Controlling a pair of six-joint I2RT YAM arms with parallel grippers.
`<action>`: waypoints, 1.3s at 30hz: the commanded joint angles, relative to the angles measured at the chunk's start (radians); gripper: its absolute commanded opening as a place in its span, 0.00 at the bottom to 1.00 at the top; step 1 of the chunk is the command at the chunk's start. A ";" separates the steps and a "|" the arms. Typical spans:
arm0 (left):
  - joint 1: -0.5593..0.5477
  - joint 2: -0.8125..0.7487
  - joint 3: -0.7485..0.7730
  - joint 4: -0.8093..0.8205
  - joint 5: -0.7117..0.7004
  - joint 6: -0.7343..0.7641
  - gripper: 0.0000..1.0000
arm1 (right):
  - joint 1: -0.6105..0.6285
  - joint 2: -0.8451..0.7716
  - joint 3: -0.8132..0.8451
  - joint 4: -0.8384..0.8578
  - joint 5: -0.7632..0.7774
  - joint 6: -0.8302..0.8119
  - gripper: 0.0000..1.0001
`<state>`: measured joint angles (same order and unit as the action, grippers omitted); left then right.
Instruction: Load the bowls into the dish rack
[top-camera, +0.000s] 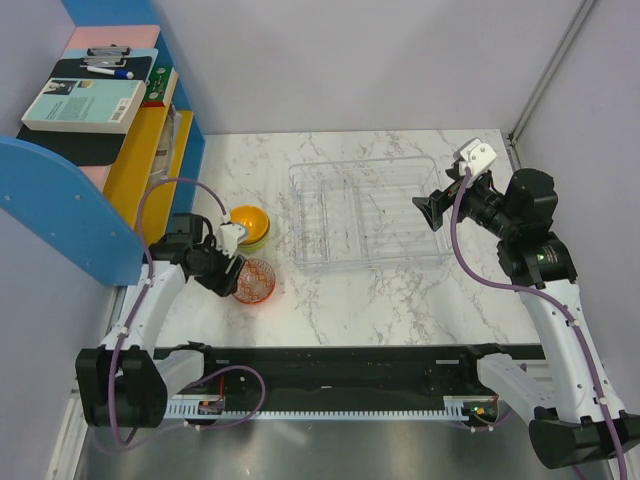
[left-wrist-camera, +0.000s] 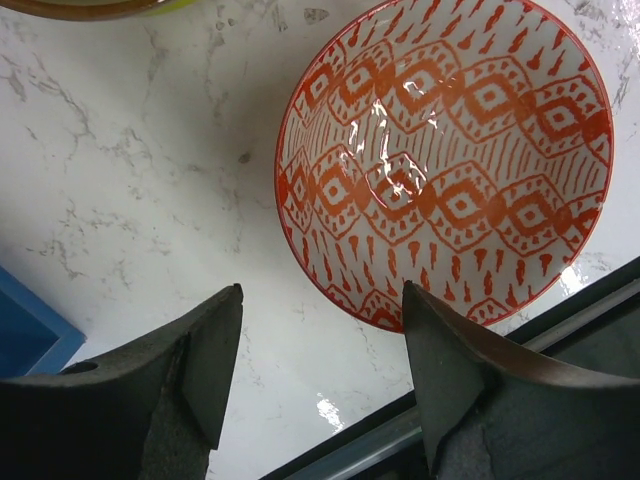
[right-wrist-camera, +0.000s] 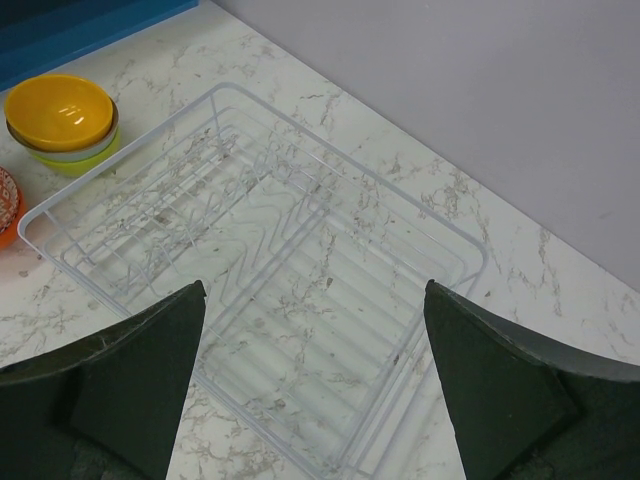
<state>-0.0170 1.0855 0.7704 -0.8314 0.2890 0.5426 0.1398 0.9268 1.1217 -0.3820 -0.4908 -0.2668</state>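
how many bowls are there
4: red-patterned bowl by the left tool; yellow bowl, pale bowl and lime bowl stacked left of the dish rack. More may nest unseen.

text readable: none | book, on the shelf top at upper left of the overhead view: dark lines of print on a pale teal cover, too small to read | both wrist views: no lettering legible

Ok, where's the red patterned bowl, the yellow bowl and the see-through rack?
red patterned bowl (left-wrist-camera: 445, 150): left wrist view, inside middle of the bowl.
yellow bowl (right-wrist-camera: 60, 110): right wrist view, its inside bottom.
dish rack (right-wrist-camera: 300, 270): right wrist view, bare ribbed floor.
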 joint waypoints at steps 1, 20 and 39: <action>-0.006 0.039 0.009 0.018 0.013 0.031 0.71 | -0.002 -0.006 -0.005 0.014 -0.008 -0.015 0.98; -0.112 0.155 0.072 0.104 -0.022 -0.044 0.53 | -0.002 -0.011 -0.011 0.012 -0.025 -0.020 0.98; -0.167 0.169 0.076 0.176 -0.157 -0.082 0.02 | -0.002 -0.016 -0.010 0.012 -0.042 -0.014 0.98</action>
<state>-0.1806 1.2537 0.8238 -0.6815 0.1799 0.4805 0.1398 0.9264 1.1168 -0.3820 -0.5037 -0.2703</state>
